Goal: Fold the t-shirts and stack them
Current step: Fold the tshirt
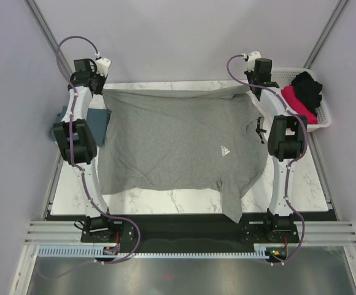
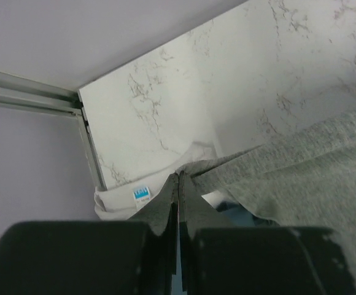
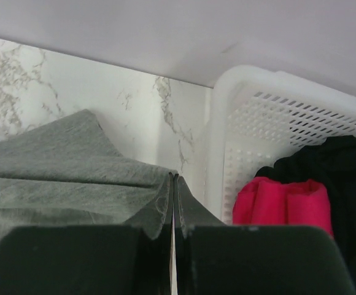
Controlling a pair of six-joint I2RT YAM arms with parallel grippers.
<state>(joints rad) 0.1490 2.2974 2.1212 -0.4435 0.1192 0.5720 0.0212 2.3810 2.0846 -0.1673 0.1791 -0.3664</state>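
White basket (image 1: 324, 109), upper right, is filled with a pink t-shirt (image 1: 298, 104) and a black t-shirt (image 1: 307, 86). The grey t-shirt's (image 1: 178, 141) far corners are clamped by the left fingers (image 2: 166, 215) and the right fingers (image 3: 188, 214).

Left arm (image 1: 80, 144): stretched from the lower-left base to the upper left of the top view.
Left gripper (image 2: 178, 179): fingers pressed together, pinching an edge of the grey t-shirt (image 1: 178, 141).
Right arm (image 1: 285, 138): mirrored, reaching to the upper right.
Right gripper (image 3: 173, 179): fingers closed on the same shirt's edge.

Robot test cell: plain partition walls (image 1: 184, 37), aluminium rails (image 1: 49, 232), marble-look tabletop (image 1: 166, 200).
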